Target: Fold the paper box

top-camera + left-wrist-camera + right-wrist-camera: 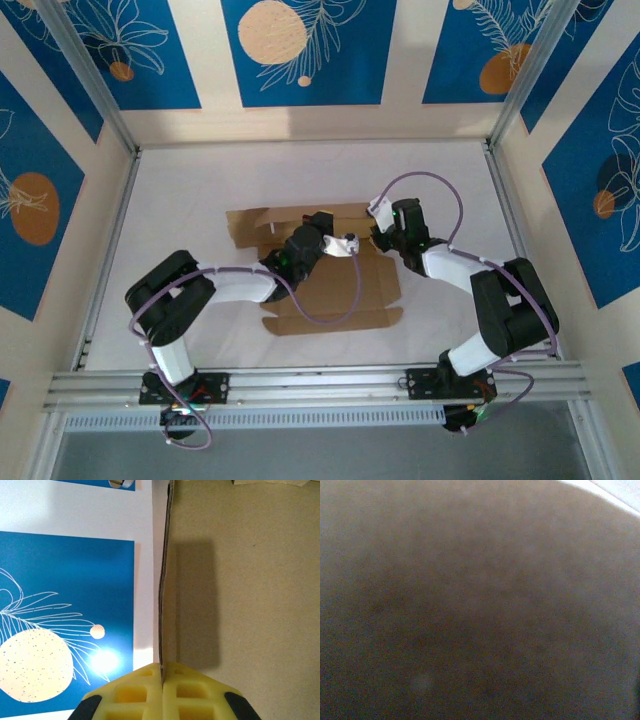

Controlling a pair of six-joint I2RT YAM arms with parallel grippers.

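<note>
From above, the paper box (pixel 340 290) is lying mostly flat in the middle of the table (pixel 200 180), its longer side running left to right, with blue leaf-print walls (pixel 300 50) standing around it. Both arms are crossing and hiding its far half, where the left tool (pixel 322 222) and right tool (pixel 384 222) are sitting. At the left wrist, yellow fingers (pixel 130 695) are pinching a raised flap seen edge-on. At the right wrist, blurred brown cardboard is crowding the lens, so I cannot tell that tool's opening.

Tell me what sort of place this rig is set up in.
Probably a purpose-built robot test booth: a white table fenced by aluminium rails, blue leaf-print wall panels around it, the paper box in the middle.
</note>
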